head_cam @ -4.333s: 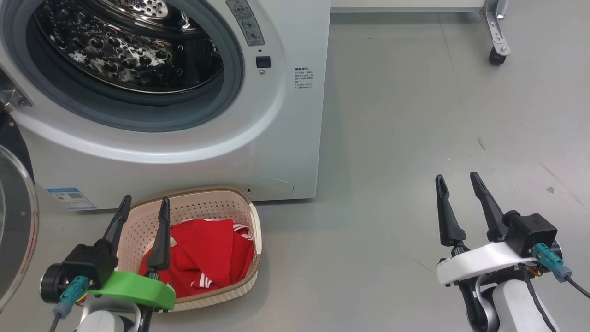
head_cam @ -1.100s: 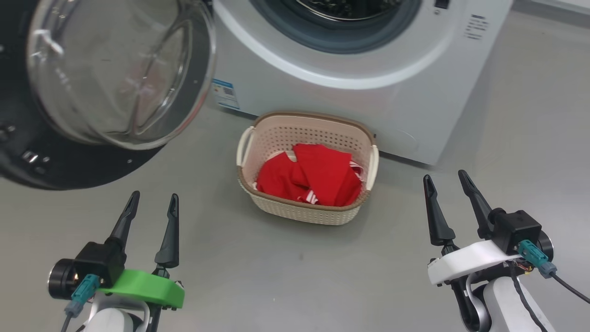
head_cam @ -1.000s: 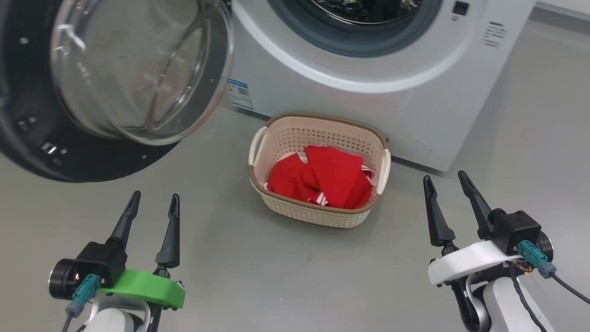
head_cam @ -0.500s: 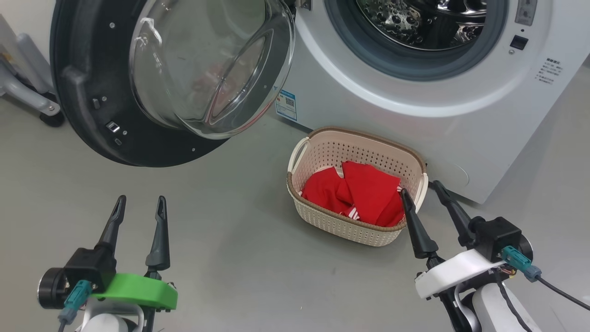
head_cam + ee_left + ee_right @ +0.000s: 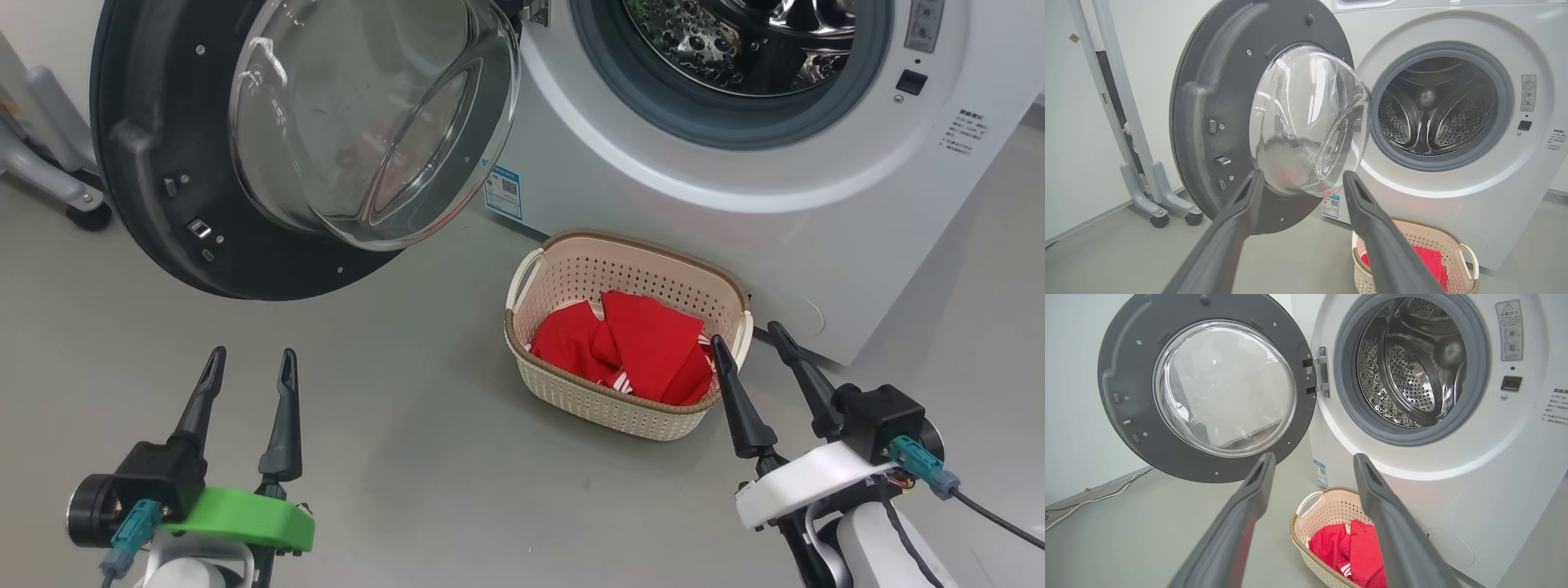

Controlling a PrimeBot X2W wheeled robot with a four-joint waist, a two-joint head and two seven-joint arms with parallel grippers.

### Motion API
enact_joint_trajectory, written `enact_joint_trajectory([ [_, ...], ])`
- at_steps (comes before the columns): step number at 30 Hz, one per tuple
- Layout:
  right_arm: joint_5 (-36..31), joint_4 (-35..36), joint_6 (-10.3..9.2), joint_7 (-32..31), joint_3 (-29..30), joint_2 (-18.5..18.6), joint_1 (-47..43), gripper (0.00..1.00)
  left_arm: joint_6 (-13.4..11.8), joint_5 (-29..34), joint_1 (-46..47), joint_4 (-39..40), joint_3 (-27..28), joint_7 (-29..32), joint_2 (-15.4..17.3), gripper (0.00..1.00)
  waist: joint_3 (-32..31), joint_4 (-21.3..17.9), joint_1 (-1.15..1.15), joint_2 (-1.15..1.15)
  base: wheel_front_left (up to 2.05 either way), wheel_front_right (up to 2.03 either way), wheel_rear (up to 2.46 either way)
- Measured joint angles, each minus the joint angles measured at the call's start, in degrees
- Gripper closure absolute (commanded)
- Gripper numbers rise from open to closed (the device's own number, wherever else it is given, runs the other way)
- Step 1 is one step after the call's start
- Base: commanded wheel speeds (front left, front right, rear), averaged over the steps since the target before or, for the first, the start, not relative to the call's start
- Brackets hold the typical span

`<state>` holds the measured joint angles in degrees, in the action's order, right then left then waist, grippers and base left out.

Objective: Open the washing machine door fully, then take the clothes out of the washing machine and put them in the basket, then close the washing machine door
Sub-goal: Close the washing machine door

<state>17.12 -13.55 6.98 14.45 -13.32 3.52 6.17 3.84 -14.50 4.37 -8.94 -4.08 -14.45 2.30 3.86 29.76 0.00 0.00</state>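
Both left gripper [image 5: 253, 353] and right gripper [image 5: 745, 332] gape empty. Red fabric clothes [image 5: 645, 343] lie in the cream perforated basket [image 5: 620, 241].

Head view: washing machine door [image 5: 147, 204] top cropped, drum [image 5: 718, 45] upper half cropped too. Basket [image 5: 620, 239] near-right rim partly behind a right gripper [image 5: 745, 333] finger. Blue sticker [image 5: 504, 186] print too small to read.

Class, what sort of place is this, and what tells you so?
Probably a laundry corner of a lab or workshop: a front-loading washing machine with its door open, and a basket of red clothes on a bare grey floor.
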Motion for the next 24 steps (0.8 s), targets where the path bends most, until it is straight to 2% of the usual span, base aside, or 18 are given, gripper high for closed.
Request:
enact_joint_trajectory([
  [16, 0.4, -0.2, 0.0, 0.0, 0.0, -0.1, 0.0, 0.0, 0.0, 0.1, -1.0, 0.1, 0.3, 0.0, 0.0, 0.0, -0.7, -0.6, 0.0, 0.0, 0.0, 0.0, 0.0],
  [17, 0.4, -0.2, 0.0, 0.0, 0.0, -0.1, 0.0, 0.0, 0.0, 0.1, -1.1, 0.1, 0.3, 0.0, 0.0, 0.16, -0.7, -0.7, 0.0, 0.0, 0.0, 0.0, 0.0],
  [18, 0.4, -0.2, 0.0, 0.0, 0.0, -0.1, 0.0, 0.0, 0.0, 0.1, -1.1, 0.1, 0.3, 0.0, 0.0, 0.54, -0.7, -0.7, 0.0, 0.0, 0.0, 0.0, 0.0],
  [19, 0.4, -0.2, 0.0, 0.0, 0.0, -0.1, 0.0, 0.0, 0.0, 0.1, -1.2, 0.1, 0.4, 0.0, 0.0, 0.97, -0.7, -0.7, 0.0, 0.0, 0.0, 0.0, 0.0],
  [20, 0.4, -0.2, 0.0, 0.0, 0.0, -0.1, 0.0, 0.0, 0.0, 0.1, -1.2, 0.1, 0.5, 0.0, 0.0, 1.0, -0.7, -0.8, 0.0, 0.0, 0.0, 0.0, 0.0],
  [24, 0.4, -0.2, 0.0, 0.0, 0.0, -0.1, 0.0, 0.0, 0.0, 0.1, -1.3, 0.1, 0.6, 0.0, 0.0, 1.0, -0.5, -0.9, 0.0, 0.0, 0.0, 0.0, 0.0],
])
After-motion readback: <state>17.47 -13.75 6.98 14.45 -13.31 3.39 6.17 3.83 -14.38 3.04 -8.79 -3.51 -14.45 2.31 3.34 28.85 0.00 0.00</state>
